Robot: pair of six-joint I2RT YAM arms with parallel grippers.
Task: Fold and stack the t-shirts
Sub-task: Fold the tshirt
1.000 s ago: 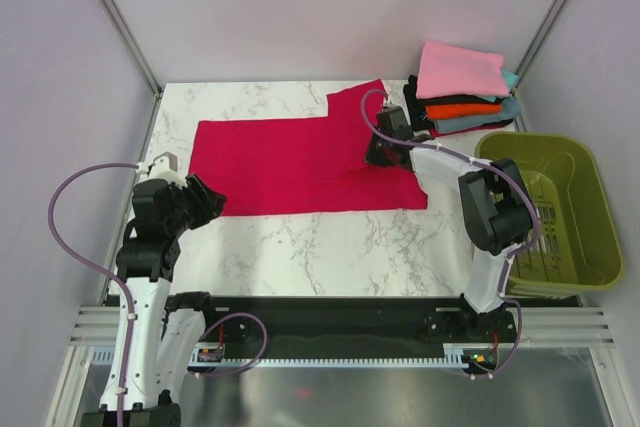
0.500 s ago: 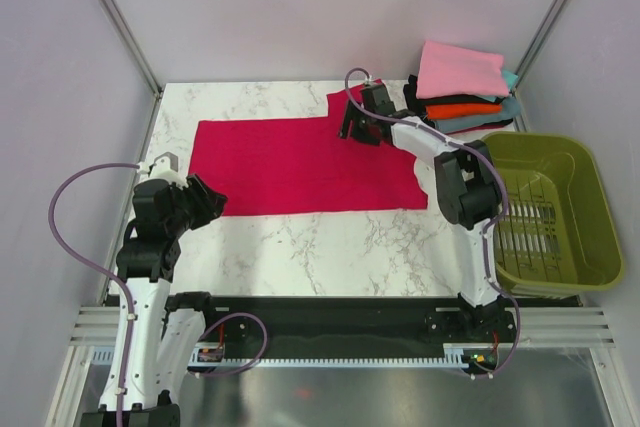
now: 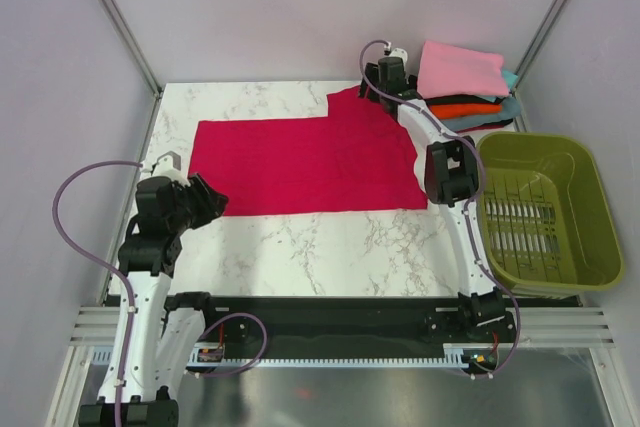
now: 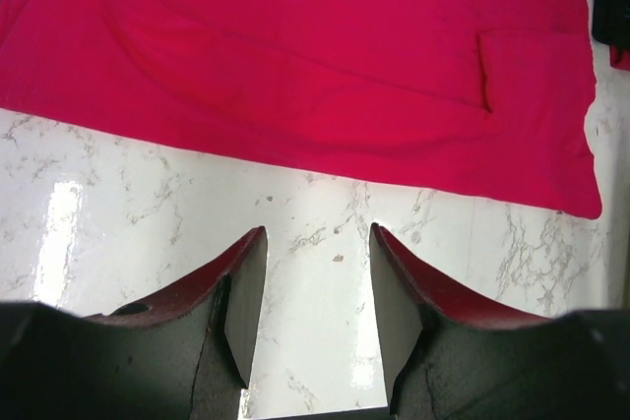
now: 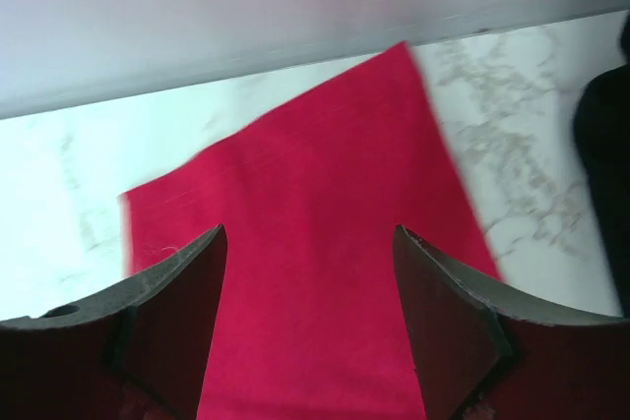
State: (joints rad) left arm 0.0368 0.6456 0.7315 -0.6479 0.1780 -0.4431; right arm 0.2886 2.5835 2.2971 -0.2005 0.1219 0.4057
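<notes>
Hovering at the desk's point(image 3: 330, 242) nine o'clock edge, my left jaws stand partly open and empty, just short of the crimson t-shirt point(image 3: 300, 162). It lies flat across the middle, long axis nine to three, one sleeve point(image 3: 355, 102) poking toward twelve. Soft, light, limp cloth: I judge a pinch at the hem corners best. My right jaws gape wide, empty, over that sleeve at one o'clock.

Got a big red tee point(image 3: 300, 167) lying flat, folded into a wide band, one sleeve poking toward the far right. Also seeing a folded stack point(image 3: 470, 97) near that sleeve: pink tee point(image 3: 458, 69) on top, orange tee point(image 3: 465, 109), black tee point(image 3: 420, 107) and teal-grey tee point(image 3: 482, 124) below.
</notes>
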